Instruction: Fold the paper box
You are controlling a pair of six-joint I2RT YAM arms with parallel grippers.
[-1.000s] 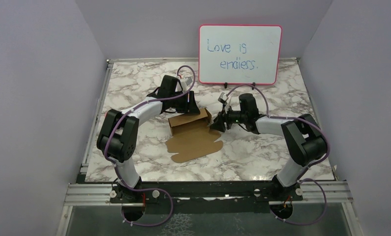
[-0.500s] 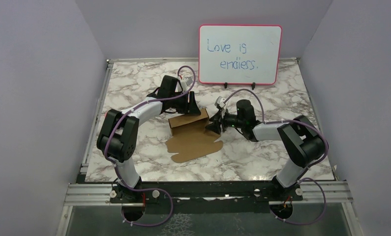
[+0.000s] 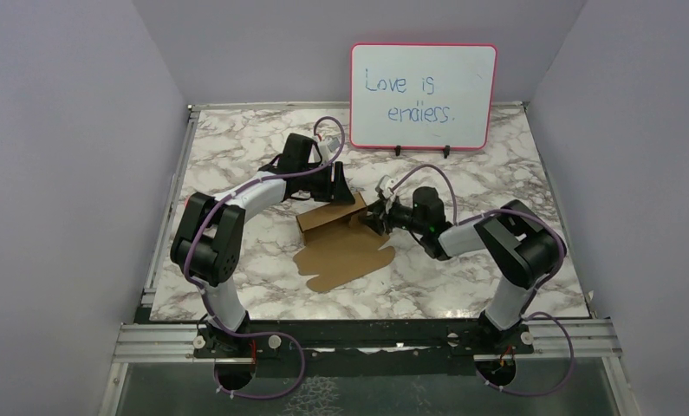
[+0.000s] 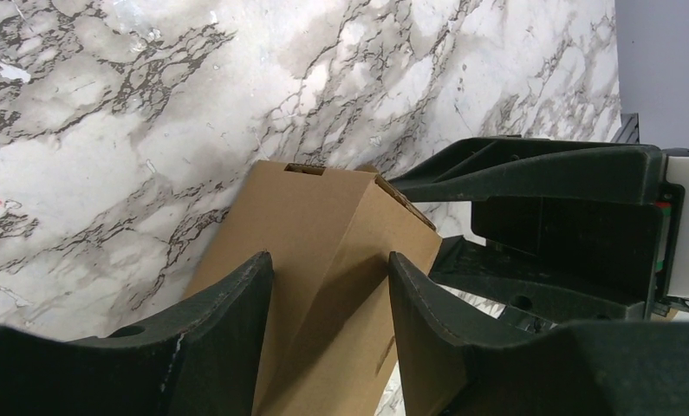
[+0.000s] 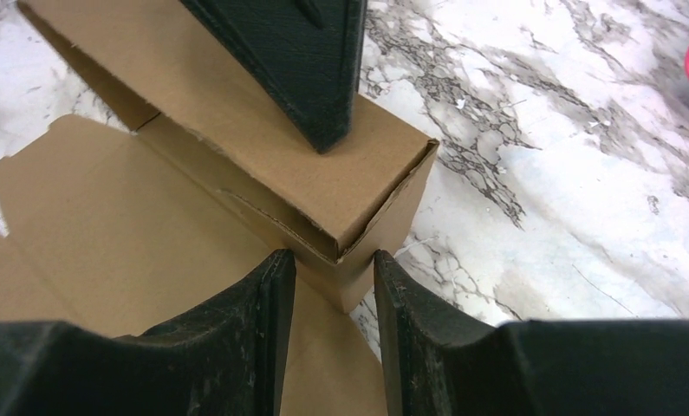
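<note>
Box [image 3: 330, 215] mid-tabletop, half formed. Left gripper [image 4: 329, 260] seemingly clamped across it: hold steady. Right gripper [image 5: 332, 256] jaws apart astride end corner: close squarely, fold along crease.

The left arm [image 3: 254, 189] and right arm [image 3: 466, 234] pair white link shells with bulky black joints. A purple cable [image 3: 328, 122] loops along each. The left tool [image 4: 328, 270] and right tool [image 5: 333, 260] carry matte black, tapered fingers [image 4: 224, 325].
</note>
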